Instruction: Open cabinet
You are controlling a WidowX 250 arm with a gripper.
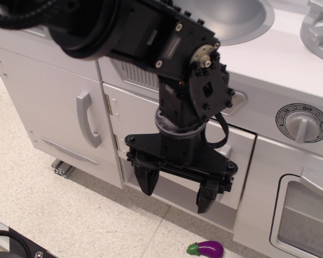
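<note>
The black robot gripper (177,193) hangs in the centre of the frame, pointing down, its two stubby fingers (148,181) spread apart with nothing between them. Directly behind it sits the light grey, roughly square cabinet door (238,161), with two small metal hinges (109,105) on its left edge; the arm covers most of the door, and the door's right edge seems to stand slightly proud of the front. At the left is a taller grey door with a curved grey handle (88,126). At the right are a round silver timer dial (302,123) and a windowed oven door (304,215). A purple toy eggplant (207,248) lies on the speckled floor (59,215) at the bottom.
</note>
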